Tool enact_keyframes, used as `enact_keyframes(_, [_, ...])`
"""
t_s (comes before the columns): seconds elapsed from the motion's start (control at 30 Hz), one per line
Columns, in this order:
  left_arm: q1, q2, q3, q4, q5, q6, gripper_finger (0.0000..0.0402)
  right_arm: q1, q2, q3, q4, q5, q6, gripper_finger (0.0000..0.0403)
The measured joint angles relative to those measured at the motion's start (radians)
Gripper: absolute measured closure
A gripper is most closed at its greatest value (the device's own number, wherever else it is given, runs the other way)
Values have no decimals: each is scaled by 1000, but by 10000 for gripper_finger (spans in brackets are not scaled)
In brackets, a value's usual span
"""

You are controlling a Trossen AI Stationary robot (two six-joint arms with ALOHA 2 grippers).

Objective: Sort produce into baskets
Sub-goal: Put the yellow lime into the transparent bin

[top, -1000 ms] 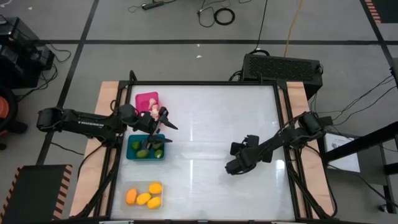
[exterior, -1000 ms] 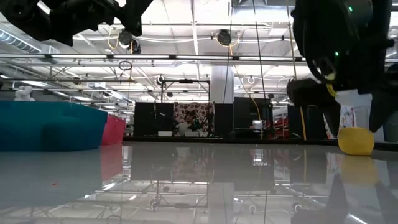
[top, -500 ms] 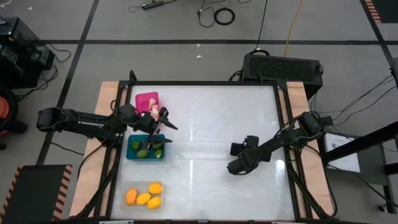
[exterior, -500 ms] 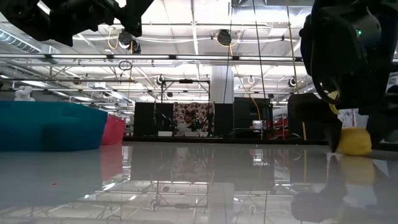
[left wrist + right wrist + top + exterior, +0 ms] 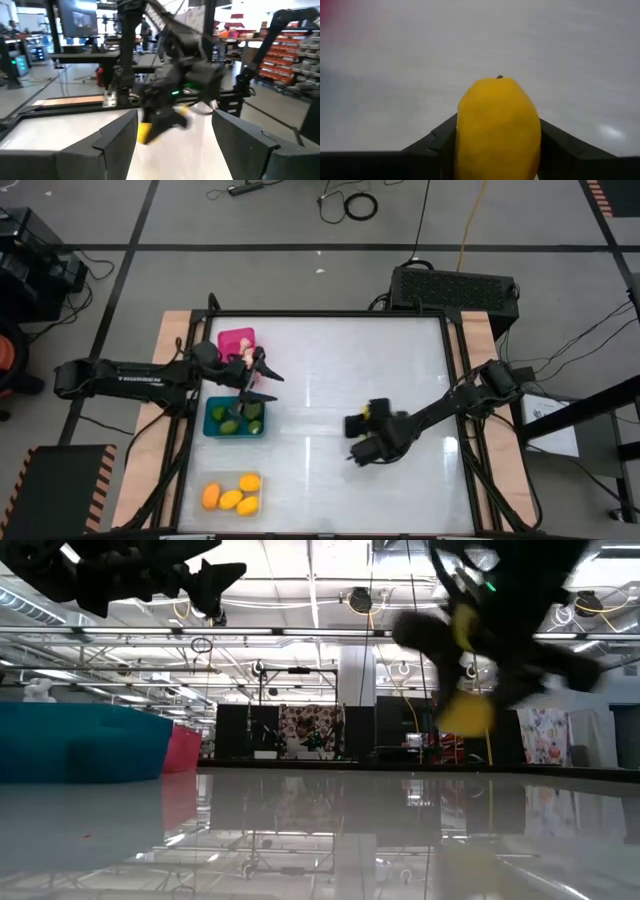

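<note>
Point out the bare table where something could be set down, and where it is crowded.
Free: the wide white stretch between the pink basket and the right gripper, plus the near edge beside the clear basket. Crowded: the left side, where the left gripper hangs over the teal basket.

White table: pink bin, teal bin, clear bin.

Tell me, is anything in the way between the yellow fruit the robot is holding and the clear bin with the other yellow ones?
Nothing visible is. The right gripper holds the yellow fruit above bare table, and the stretch toward the clear bin looks open.
</note>
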State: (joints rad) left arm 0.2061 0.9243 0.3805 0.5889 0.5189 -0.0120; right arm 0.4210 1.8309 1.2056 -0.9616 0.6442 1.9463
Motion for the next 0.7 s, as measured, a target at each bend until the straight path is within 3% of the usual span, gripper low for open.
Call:
enact_keyframes(0.13, [26,-12,0,-35,-37,-1,139,-3,0,36,377,116,-390,215])
enact_keyframes(0.27, [30,-12,0,-81,-82,-5,139,-4,33,40,933,99,-912,214])
enact_keyframes(0.33, [28,-12,0,-99,-33,4,139,1,74,40,1185,77,-1137,214])
enact_keyframes(0.4, [17,-12,0,-102,88,37,139,2,130,59,1364,29,-1302,214])
enact_keyframes(0.53, [-14,-13,0,-123,263,72,139,-4,266,186,1437,-69,-1443,214])
enact_keyframes(0.7, [-35,-14,0,-210,234,133,139,-9,480,456,1418,-196,-1601,214])
